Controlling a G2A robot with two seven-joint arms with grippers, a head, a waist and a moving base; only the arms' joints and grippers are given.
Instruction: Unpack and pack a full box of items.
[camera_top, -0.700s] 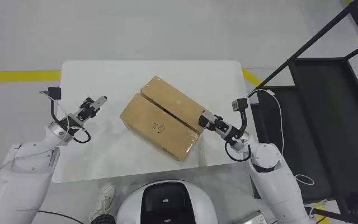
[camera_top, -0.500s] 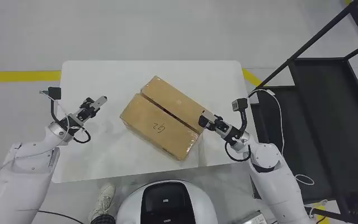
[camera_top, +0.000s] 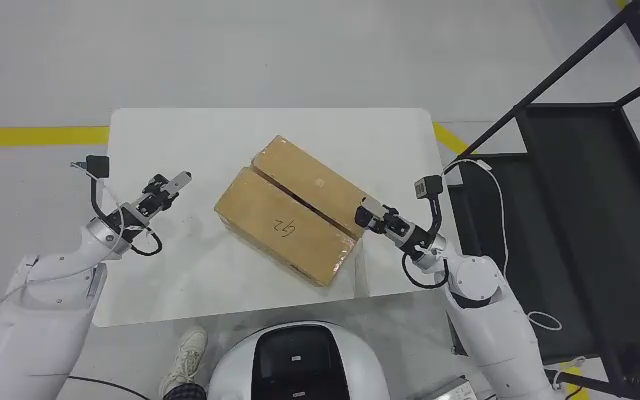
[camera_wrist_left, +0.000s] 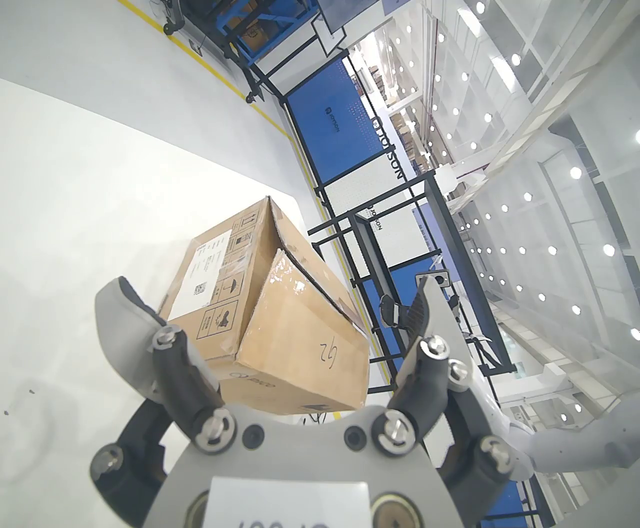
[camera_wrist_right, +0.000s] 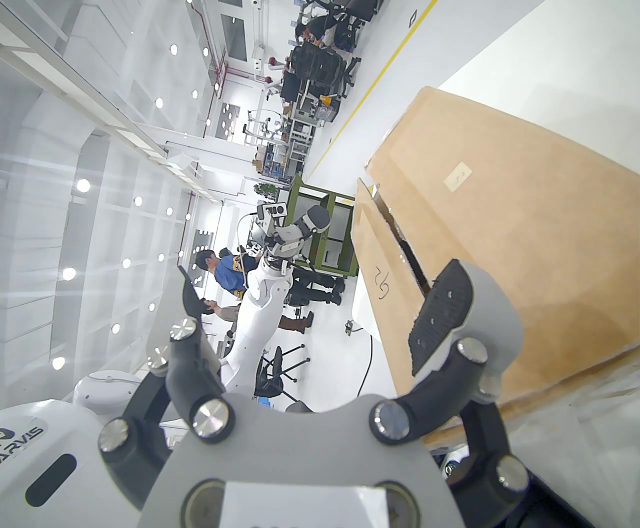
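Note:
A brown cardboard box (camera_top: 293, 207) lies slantwise in the middle of the white table (camera_top: 200, 135), its two top flaps closed along a centre seam. My left gripper (camera_top: 176, 183) hovers open over the table a short way left of the box (camera_wrist_left: 272, 320), with nothing between its fingers (camera_wrist_left: 125, 312). My right gripper (camera_top: 366, 213) stands open at the box's right end, level with its top edge; one ribbed pad (camera_wrist_right: 440, 310) sits close against the box (camera_wrist_right: 500, 240) near the flap seam.
A black metal rack (camera_top: 570, 210) stands just right of the table. A yellow floor line (camera_top: 50, 135) runs past the table's left side. Bare table surface lies around the box on all sides.

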